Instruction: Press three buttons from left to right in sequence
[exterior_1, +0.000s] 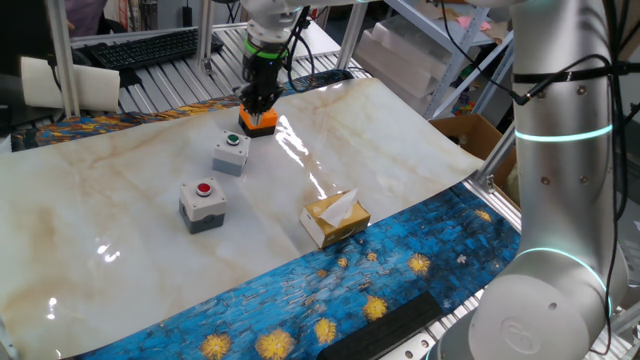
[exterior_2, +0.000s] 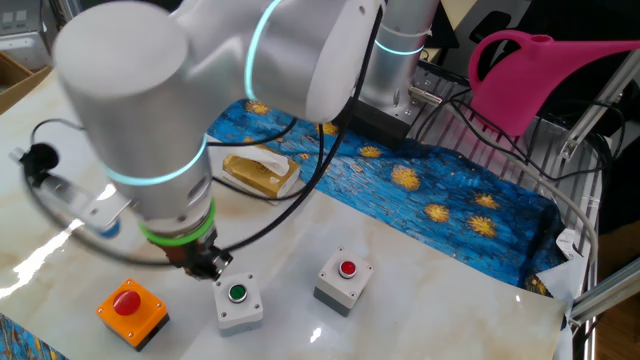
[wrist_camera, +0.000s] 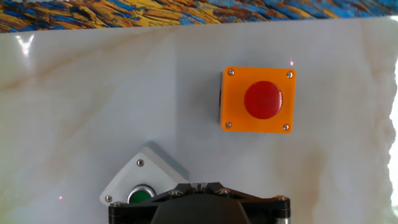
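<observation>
Three button boxes stand in a row on the marble sheet. The grey box with a red button (exterior_1: 203, 203) (exterior_2: 344, 280) is nearest the front in one fixed view. The grey box with a green button (exterior_1: 231, 152) (exterior_2: 238, 300) (wrist_camera: 142, 180) comes after it, then the orange box with a red button (exterior_1: 257, 122) (exterior_2: 132, 308) (wrist_camera: 258, 99). My gripper (exterior_1: 258, 103) (exterior_2: 205, 265) (wrist_camera: 200, 184) hangs above the table between the green and orange boxes, touching neither. Its fingertips meet, so it is shut and holds nothing.
A tan tissue box (exterior_1: 335, 218) (exterior_2: 262, 172) lies near the blue starry cloth (exterior_1: 330, 290). A pink watering can (exterior_2: 520, 75) sits on the table's bare metal slats. A keyboard (exterior_1: 140, 48) and a cardboard box (exterior_1: 470, 135) lie off the sheet.
</observation>
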